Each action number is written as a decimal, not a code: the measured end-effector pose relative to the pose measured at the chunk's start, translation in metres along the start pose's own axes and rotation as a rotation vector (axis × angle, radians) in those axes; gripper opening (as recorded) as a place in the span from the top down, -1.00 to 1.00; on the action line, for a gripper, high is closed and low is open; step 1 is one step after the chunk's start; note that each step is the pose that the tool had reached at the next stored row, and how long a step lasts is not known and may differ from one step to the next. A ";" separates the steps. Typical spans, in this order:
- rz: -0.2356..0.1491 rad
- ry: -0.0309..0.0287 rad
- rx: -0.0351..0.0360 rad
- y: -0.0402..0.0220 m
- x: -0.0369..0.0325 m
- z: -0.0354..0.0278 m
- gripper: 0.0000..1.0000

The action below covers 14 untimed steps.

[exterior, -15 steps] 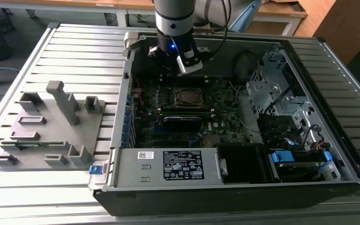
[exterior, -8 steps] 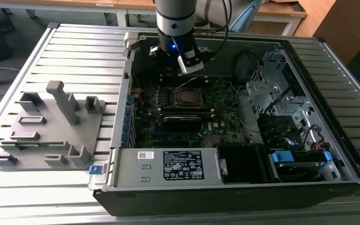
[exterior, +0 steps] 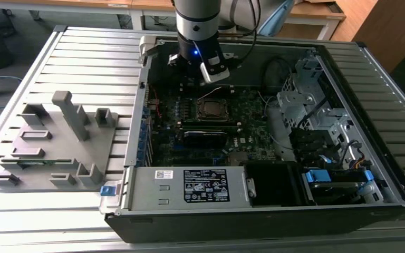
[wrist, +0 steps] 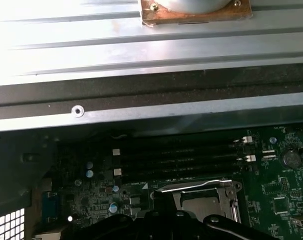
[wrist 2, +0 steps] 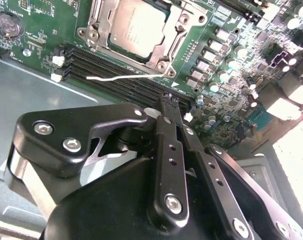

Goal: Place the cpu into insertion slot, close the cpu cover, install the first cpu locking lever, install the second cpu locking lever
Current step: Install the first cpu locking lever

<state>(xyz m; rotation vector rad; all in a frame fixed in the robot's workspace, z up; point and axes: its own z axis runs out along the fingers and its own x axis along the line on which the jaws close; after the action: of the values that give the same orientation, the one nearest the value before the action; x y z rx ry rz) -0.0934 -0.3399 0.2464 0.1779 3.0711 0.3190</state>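
In the exterior view the arm's wrist (exterior: 196, 52) hangs over the back of the open computer case, just behind the insertion slot (exterior: 213, 109). The second wrist view shows the cpu (wrist 2: 136, 25), its silver top lying flat in the socket, with the cpu cover (wrist 2: 99, 20) down around it as a metal frame. A thin silver locking lever (wrist 2: 121, 77) sticks out sideways over the memory slots, unlatched. My gripper (wrist 2: 167, 101) is shut with nothing in it, its tip a short way off the socket's corner. The first wrist view shows the socket (wrist: 204, 200) and the lever (wrist: 191, 186).
Black memory slots (wrist 2: 116, 70) run beside the socket. The case's metal wall (wrist: 141, 117) rises close behind the gripper. A power supply (exterior: 188, 185) and a drive cage (exterior: 308, 105) fill the case's front and right. A grey fixture tray (exterior: 55, 142) lies outside on the exterior view's left.
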 end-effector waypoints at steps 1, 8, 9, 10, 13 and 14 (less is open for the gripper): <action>0.000 0.0008 0.0001 0.0000 -0.0012 0.0006 0.79; 0.002 0.0071 0.0009 0.0018 -0.0100 0.0038 0.79; 0.002 0.0075 0.0008 0.0024 -0.0108 0.0042 0.79; 0.002 0.0078 0.0009 0.0030 -0.0114 0.0046 0.79; 0.002 0.0080 0.0008 0.0038 -0.0138 0.0061 0.79; 0.002 0.0080 0.0009 0.0038 -0.0147 0.0067 0.79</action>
<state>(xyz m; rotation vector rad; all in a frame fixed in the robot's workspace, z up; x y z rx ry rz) -0.0780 -0.3366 0.2412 0.1798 3.0792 0.3192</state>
